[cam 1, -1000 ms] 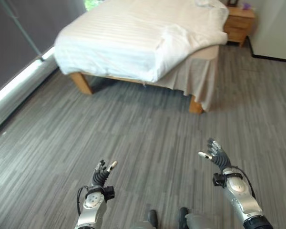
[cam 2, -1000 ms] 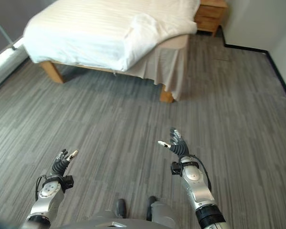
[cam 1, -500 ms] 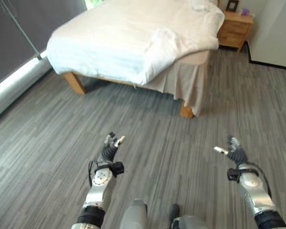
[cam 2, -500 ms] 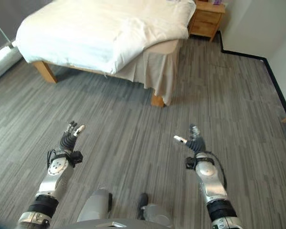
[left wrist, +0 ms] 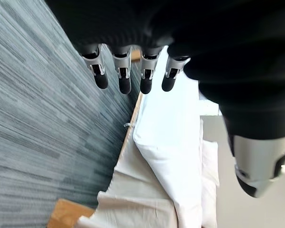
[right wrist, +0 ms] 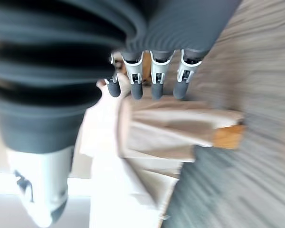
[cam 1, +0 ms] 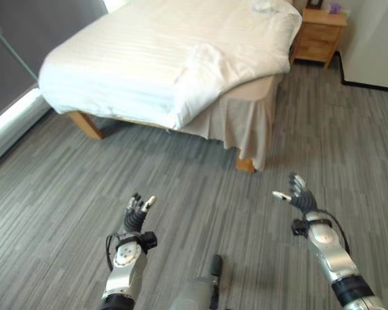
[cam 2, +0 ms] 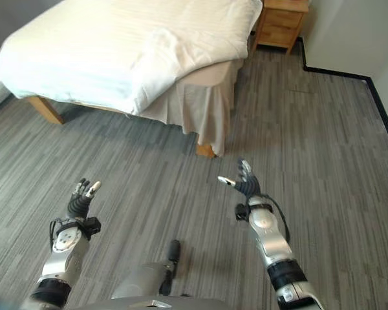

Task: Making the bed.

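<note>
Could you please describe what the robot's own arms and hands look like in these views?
Both arms are silver-grey metal tubes with a black band near the forearm. The left hand and right hand have silver fingers with dark tips, a separate thumb, and a dark ribbed cover over the back and wrist.

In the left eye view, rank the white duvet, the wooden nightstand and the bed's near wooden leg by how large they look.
1. White duvet, by far the largest.
2. Wooden nightstand, though it stands farthest from the camera, so it looks smaller than it is.
3. Near wooden leg, mostly hidden under the beige bed skirt.
</note>
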Controlling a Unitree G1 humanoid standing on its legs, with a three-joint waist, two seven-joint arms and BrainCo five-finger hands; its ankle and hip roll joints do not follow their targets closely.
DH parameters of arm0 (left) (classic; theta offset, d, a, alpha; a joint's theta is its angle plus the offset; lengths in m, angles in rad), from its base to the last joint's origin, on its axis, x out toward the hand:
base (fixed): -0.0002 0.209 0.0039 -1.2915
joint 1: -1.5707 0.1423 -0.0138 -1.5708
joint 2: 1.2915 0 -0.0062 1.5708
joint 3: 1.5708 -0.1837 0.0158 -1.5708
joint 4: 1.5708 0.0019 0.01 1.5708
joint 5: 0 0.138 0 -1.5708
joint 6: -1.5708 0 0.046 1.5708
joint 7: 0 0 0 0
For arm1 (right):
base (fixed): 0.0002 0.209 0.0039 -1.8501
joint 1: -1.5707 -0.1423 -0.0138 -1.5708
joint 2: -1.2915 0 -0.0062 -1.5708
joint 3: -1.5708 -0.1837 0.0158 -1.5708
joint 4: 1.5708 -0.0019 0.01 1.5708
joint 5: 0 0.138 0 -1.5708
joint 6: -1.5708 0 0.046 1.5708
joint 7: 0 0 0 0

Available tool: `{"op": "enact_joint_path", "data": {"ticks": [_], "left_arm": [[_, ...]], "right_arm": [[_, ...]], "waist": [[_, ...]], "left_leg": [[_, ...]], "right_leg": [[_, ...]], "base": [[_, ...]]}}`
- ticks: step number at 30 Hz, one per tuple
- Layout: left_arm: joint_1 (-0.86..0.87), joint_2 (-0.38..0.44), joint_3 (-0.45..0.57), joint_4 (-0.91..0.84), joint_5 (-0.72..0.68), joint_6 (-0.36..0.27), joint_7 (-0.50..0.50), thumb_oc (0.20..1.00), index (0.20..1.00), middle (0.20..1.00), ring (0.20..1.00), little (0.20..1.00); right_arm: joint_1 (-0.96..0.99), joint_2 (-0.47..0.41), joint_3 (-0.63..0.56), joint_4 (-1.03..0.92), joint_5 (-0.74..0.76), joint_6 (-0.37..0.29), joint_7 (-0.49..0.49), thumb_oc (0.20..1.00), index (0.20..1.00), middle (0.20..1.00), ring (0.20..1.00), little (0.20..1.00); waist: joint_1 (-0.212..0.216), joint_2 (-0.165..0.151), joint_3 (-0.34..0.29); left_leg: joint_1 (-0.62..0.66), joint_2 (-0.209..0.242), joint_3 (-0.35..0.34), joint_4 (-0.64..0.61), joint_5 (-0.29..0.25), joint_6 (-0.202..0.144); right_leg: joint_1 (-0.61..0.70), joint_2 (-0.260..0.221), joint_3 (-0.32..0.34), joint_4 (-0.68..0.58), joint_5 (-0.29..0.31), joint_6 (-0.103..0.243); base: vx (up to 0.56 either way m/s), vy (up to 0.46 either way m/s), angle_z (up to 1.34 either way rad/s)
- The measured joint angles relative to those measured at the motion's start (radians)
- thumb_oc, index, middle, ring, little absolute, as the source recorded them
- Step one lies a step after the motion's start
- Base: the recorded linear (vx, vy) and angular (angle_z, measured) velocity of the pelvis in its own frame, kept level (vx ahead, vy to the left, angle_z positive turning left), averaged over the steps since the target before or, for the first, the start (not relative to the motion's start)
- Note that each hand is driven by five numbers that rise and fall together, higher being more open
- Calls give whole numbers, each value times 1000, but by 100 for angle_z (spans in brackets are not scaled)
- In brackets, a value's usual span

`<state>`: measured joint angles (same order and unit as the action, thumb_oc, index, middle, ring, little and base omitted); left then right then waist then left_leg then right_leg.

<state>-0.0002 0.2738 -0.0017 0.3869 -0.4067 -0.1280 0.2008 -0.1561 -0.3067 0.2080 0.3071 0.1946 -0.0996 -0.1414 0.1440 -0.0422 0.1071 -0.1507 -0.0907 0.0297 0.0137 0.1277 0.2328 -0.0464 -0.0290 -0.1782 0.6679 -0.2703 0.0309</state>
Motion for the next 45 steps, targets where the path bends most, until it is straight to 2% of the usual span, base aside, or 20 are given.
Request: {"op": "enact_joint_path", "data": {"ticks": [2,4,7,9,12,13,14,15,16,18,23,24,27,29,31,34,40,42,43,45], "left_arm": [[-31,-8,-1,-43,-2,-1,1,1000,1000,1000,1000,1000],[-46,1,-8,-51,29,-3,-1,1000,1000,1000,1000,1000],[-56,2,0,-60,36,-3,-2,1000,1000,1000,1000,1000],[-60,9,1,-56,37,-10,-8,1000,1000,1000,1000,1000],[-52,9,-1,-52,37,-17,-12,1000,1000,1000,1000,1000],[-53,12,-2,-53,37,-17,-14,1000,1000,1000,1000,1000],[-36,8,-3,-51,37,-15,-21,1000,1000,1000,1000,1000],[-21,7,-3,-54,38,-15,-27,1000,1000,1000,1000,1000],[6,-3,-6,-69,39,-15,-35,1000,1000,1000,1000,1000],[13,-9,-2,-75,64,-16,-53,1000,1000,1000,1000,1000],[7,-71,30,-49,31,-23,-60,1000,1000,1000,1000,1000],[-21,-83,35,-50,16,-24,-59,1000,1000,1000,1000,1000],[-25,-73,87,-53,-41,-31,-54,1000,1000,1000,1000,1000],[-13,-68,129,-59,-65,-37,-47,1000,1000,1000,1000,1000],[-2,-53,148,-40,-83,-38,-51,1000,1000,1000,1000,1000],[13,-61,152,-29,-87,-38,-47,1000,1000,1000,1000,1000],[67,-74,169,-25,-87,-38,-48,1000,1000,1000,1000,1000],[60,-75,160,-23,-79,-37,-49,1000,1000,1000,1000,1000],[50,-74,162,-29,-76,-37,-47,1000,1000,1000,1000,1000],[33,-59,163,-30,-56,-37,-47,1000,1000,1000,1000,1000]], "right_arm": [[-1,10,0,-53,1,3,5,1000,1000,1000,1000,1000],[26,10,39,-94,1,2,34,1000,1000,1000,1000,1000],[33,1,43,-89,1,8,64,1000,1000,1000,1000,1000],[46,-11,33,-66,2,7,64,1000,1000,1000,1000,1000],[111,-8,11,-57,2,8,65,1000,1000,1000,1000,1000],[135,-5,-1,-56,2,8,68,1000,1000,1000,1000,1000],[146,-10,-20,-38,2,15,75,1000,1000,1000,1000,1000],[154,-11,-35,-37,2,17,82,1000,1000,1000,1000,1000],[151,-31,-53,-39,2,23,89,1000,1000,1000,1000,1000],[146,-40,-76,-37,2,26,105,1000,1000,1000,1000,1000],[142,-74,-126,-29,3,21,116,1000,1000,1000,1000,1000],[164,-95,-161,-29,3,24,111,1000,1000,1000,1000,1000],[162,-107,-184,-28,3,21,95,1000,1000,1000,1000,1000],[195,-90,-210,-69,3,20,77,1000,1000,1000,1000,1000],[212,-72,-230,-68,3,17,67,1000,1000,1000,1000,1000],[214,-76,-241,-52,2,21,60,1000,1000,1000,1000,1000],[224,-68,-208,-86,-4,26,65,1000,1000,1000,1000,1000],[225,-71,-202,-95,-40,28,65,1000,1000,1000,1000,1000],[214,-50,-202,-108,-41,29,62,1000,1000,1000,1000,1000],[213,-37,-187,-139,-42,29,63,1000,1000,1000,1000,1000]], "waist": [[-24,-4,34],[-64,26,46],[-90,54,63],[-130,35,64],[-144,-10,40],[-148,-32,28],[-145,-22,27],[-148,-16,25],[-148,12,24],[-153,29,24],[-145,3,13],[-157,-8,16],[-137,-32,34],[-137,-55,45],[-125,-48,49],[-101,-19,65],[-62,44,46],[-64,29,28],[-71,25,30],[-81,23,29]], "left_leg": [[41,-29,-21,43,-90,8],[103,-10,-73,56,-138,-21],[182,28,-110,63,-214,-92],[229,51,-180,77,-259,-133],[290,83,-286,66,-334,-180],[309,102,-325,40,-352,-198],[351,150,-336,26,-355,-230],[358,159,-343,29,-354,-230],[381,148,-343,17,-335,-233],[381,163,-306,49,-289,-243],[295,177,-344,287,-207,-359],[173,160,-301,511,-193,-392],[-18,145,-146,724,-172,-350],[-40,184,-9,534,-175,-313],[-52,210,40,315,-176,-316],[-47,224,31,25,-112,-304],[-24,209,73,-51,-45,-280],[12,167,102,-47,-3,-255],[47,150,134,-66,2,-241],[72,130,154,-73,-24,-209]], "right_leg": [[-118,-101,2,262,218,38],[-257,-111,3,337,145,14],[-329,-100,15,6,133,29],[-313,-71,155,-363,216,73],[-255,-52,342,-617,274,103],[-232,-52,358,-657,269,118],[-206,-10,310,-612,355,128],[-201,2,297,-584,371,105],[-188,29,274,-545,376,34],[-160,48,234,-530,347,10],[-52,64,144,-552,259,-50],[-29,49,88,-578,255,-64],[53,40,17,-631,231,-111],[82,34,-21,-667,238,-114],[118,33,-44,-727,204,-73],[130,42,-45,-745,245,-71],[233,39,-7,-766,183,-13],[242,-17,11,-722,140,41],[160,-62,28,-539,105,79],[52,-102,67,-312,86,72]], "base": [[473,213,28],[561,98,20],[437,-81,16],[523,-117,93],[470,-103,104],[328,-76,135],[408,-125,107],[393,-131,81],[481,-214,50],[519,-253,47],[288,-198,51],[224,-172,93],[266,-140,97],[343,26,60],[317,49,45],[218,83,15],[369,298,-19],[224,396,-44],[72,198,-39],[147,241,-29]]}}
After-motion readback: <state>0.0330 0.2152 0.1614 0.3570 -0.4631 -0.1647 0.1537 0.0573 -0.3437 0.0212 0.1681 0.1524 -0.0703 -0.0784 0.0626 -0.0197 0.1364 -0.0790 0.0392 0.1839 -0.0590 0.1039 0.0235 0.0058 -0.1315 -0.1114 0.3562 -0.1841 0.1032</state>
